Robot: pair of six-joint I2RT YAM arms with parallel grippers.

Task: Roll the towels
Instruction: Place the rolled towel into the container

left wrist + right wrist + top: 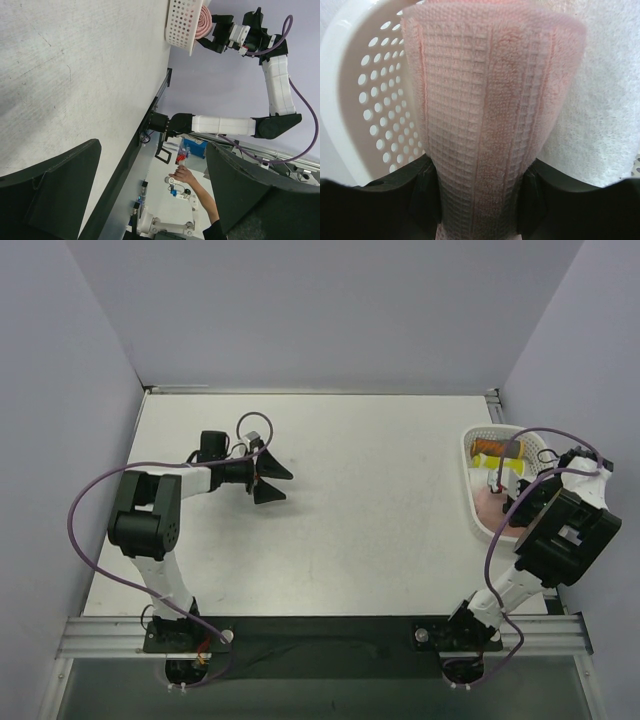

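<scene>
Pink towel (485,125): soft terry with waffle-grid bands, rolled into a thick cylinder.
Long axis: laid from 6 to 12 o'clock in the right wrist view.
Place: over the perforated white plastic basket (360,100), at 3 o'clock of the table (380,490).
White towel (600,100): fluffy, at the roll's 3 o'clock.
Right gripper (480,197): clamped on the pink towel.
Left gripper (272,480): spread wide, nothing held.

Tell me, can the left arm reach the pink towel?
Probably not: the pink towel is at the basket far right, clamped in the right gripper; the left gripper hangs open across the table.
</scene>
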